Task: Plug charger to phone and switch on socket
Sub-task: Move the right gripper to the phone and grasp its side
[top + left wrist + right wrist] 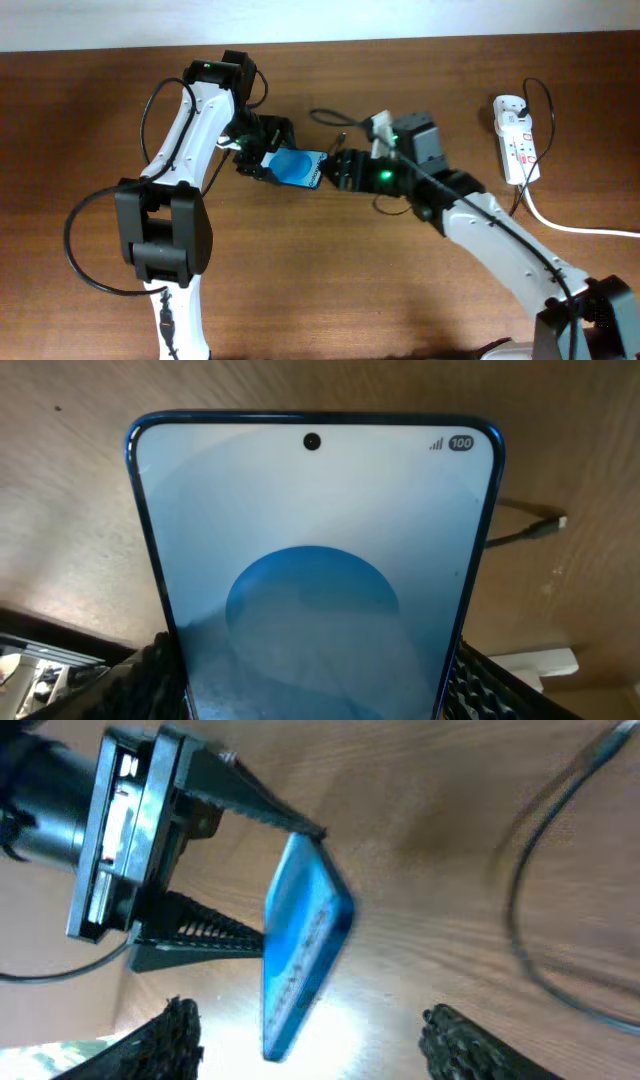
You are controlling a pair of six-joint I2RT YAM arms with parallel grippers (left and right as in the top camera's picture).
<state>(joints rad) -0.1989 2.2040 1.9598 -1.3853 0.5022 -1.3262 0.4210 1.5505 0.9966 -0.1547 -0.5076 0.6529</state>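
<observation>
Phone [315, 590] btm off-frame, L wrist

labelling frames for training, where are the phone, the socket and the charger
phone [297, 168] overhead view, blue screen
socket [518, 140] overhead view, white body
charger [548, 526] left wrist view, plug tip

Wooden surface [330, 290]. Left gripper [268, 158] sits centre-left, jaws clamped on one end of the phone [298, 168]. The phone's blue screen faces up, its body angled slightly. Right gripper [336, 170] is just beside the phone's opposite end; contact and jaw spacing cannot be resolved from above. Green light lit on the right wrist. Charger [328, 114]: thin black cable looping on the surface behind the right arm, apart from the phone. Socket [516, 138] at far right, well apart from both arms. Its thick white cord [575, 226] runs off the right edge.
</observation>
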